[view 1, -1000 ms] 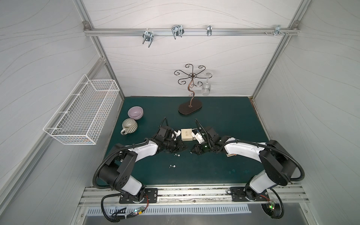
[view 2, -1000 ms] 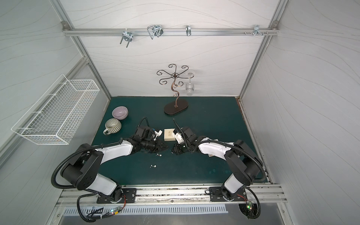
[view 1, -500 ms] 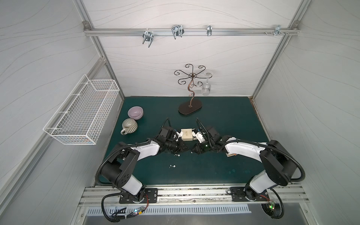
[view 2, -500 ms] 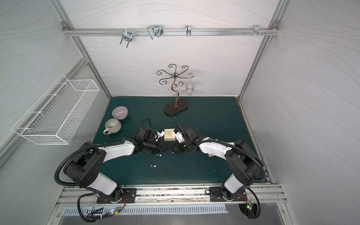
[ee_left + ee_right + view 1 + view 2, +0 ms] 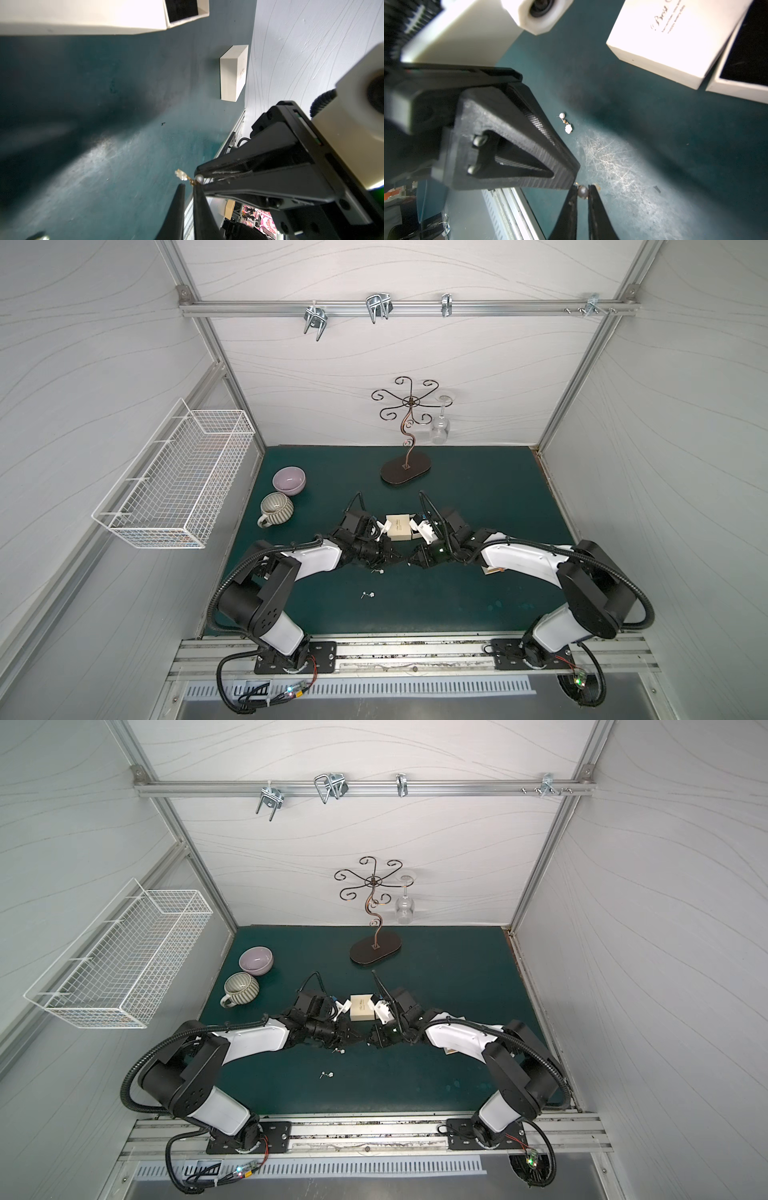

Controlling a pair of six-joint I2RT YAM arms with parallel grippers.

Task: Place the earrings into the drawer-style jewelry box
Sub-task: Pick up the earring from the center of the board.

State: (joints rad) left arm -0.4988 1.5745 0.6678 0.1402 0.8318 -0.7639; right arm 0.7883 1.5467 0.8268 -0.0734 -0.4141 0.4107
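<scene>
Inside white walls [image 5: 374,364], over the green mat [image 5: 457,605], the left gripper [image 5: 188,184] stood almost closed around an earring [image 5: 180,174], hold unclear; the right gripper [image 5: 582,187] pinched that earring's bead; other earrings [image 5: 368,594] lay nearer, the box [image 5: 398,526] farther back

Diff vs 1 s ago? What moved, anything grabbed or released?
The left end effector moved in toward the right end effector and narrowed its jaws around the dangling part of the held earring; a firm grip is not clear yet. Unchanged: the right end effector stays pinched on that earring's bead, the two loose earrings lie where they were, and the jewelry box has not moved.
</scene>
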